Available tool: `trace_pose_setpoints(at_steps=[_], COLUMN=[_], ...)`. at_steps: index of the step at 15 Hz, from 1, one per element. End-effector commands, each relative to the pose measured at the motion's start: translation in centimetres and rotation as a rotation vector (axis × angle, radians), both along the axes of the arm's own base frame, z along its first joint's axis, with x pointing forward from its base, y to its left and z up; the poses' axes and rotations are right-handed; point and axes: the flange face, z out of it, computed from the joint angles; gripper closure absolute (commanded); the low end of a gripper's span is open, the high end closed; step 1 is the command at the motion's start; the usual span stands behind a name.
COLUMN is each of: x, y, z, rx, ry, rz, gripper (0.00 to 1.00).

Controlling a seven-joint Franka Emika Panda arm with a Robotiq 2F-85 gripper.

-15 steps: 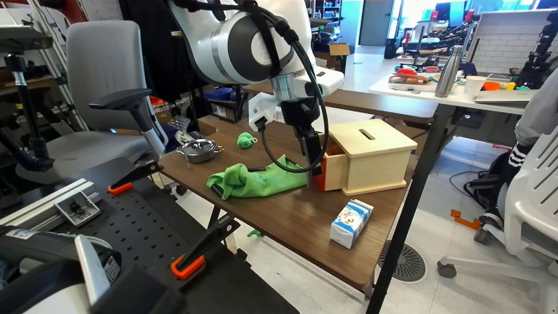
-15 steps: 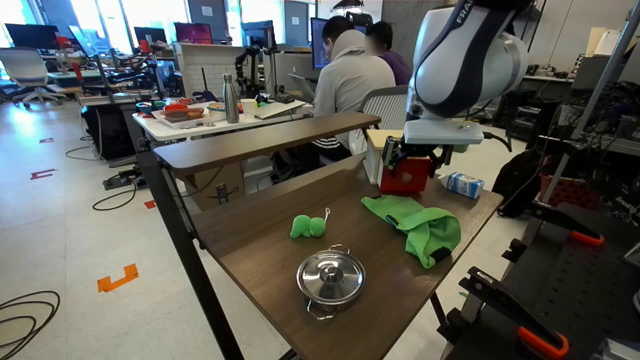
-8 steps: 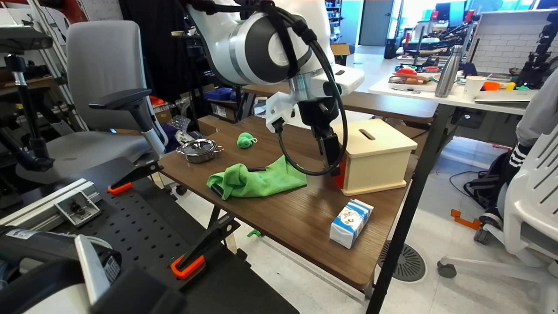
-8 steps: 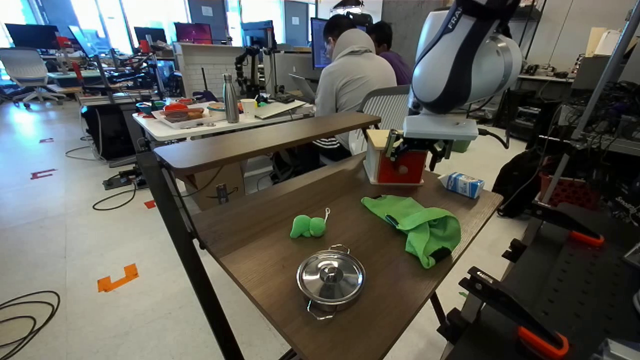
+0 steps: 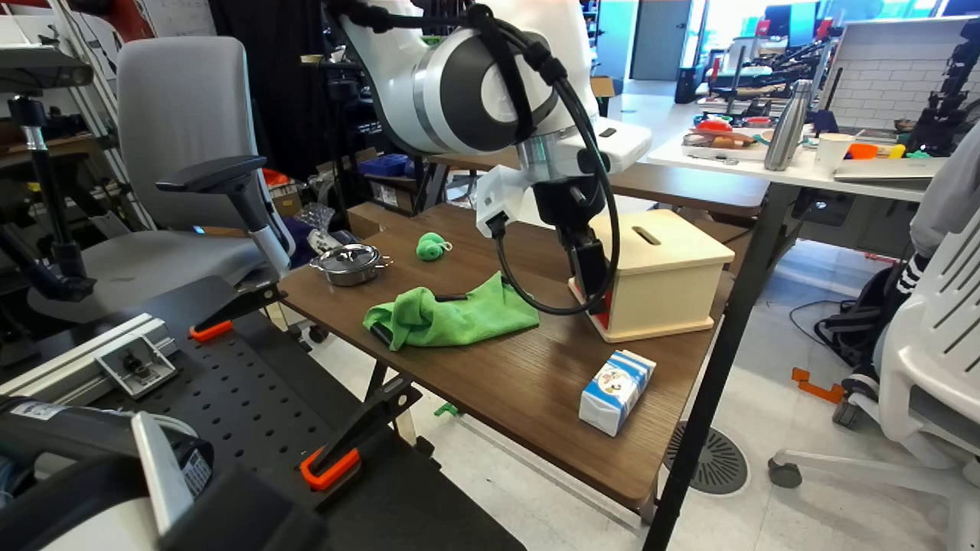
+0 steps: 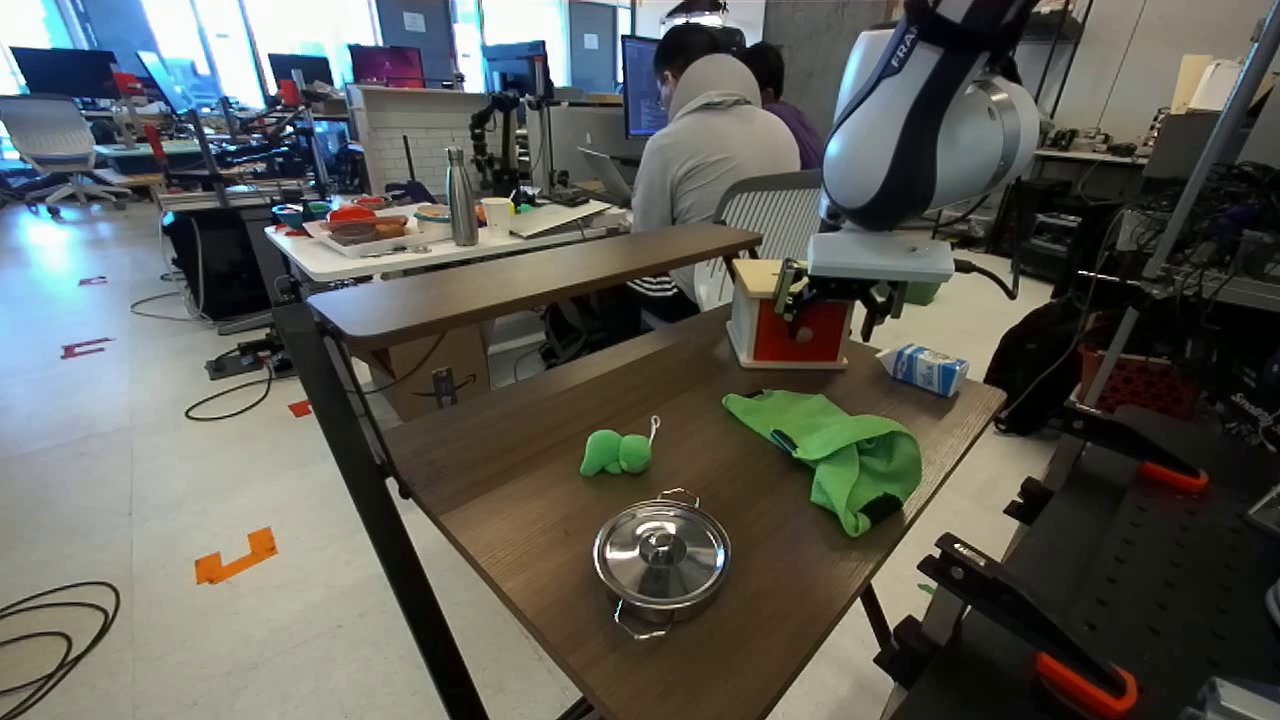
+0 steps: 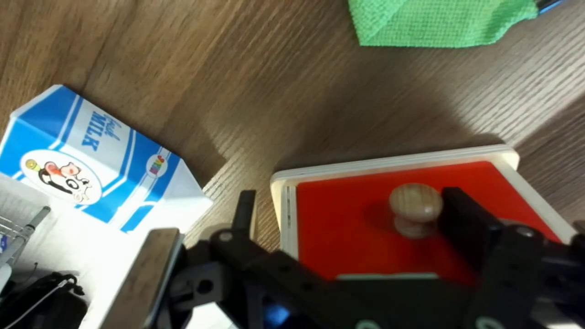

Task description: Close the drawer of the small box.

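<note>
Drawer (image 6: 790, 348) sits inside small box (image 5: 670, 295), red front (image 7: 338, 224) framed; gripper (image 7: 349, 195) spread, fingers (image 7: 464, 219) apart. Wrist view: right finger just beside knob (image 7: 416, 203), milk carton (image 7: 114, 155) left of box.

1. Arm (image 6: 920, 165): in from top, far right in an exterior view.
2. Wrist (image 6: 880, 258): hangs below it.
3. Gripper (image 6: 832, 322): aimed down, spread wide.
4. Fingers (image 7: 464, 214): well apart in wrist view, one left, one right.

the box (image 5: 666, 298) (drawer (image 7: 352, 219) inside) stands on the table (image 5: 528, 375), carton (image 5: 617, 392) nearby.
</note>
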Motion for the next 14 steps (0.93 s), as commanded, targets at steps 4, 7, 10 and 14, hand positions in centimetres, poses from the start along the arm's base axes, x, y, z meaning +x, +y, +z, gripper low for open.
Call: trace_pose_setpoints(at_steps=[4, 7, 10, 14], x=[-2.2, -4.3, -6.5, -5.9], y=[1.3, 2.1, 3.4, 3.5], z=[2.1, 4.1, 6.0, 5.4], rx=[0.028, 0.051, 0.107, 0.09], ry=[0.017, 0.025, 0.061, 0.049], rz=[0.063, 0.122, 0.23, 0.212], gripper=[0.0, 0.0, 0.0, 0.0])
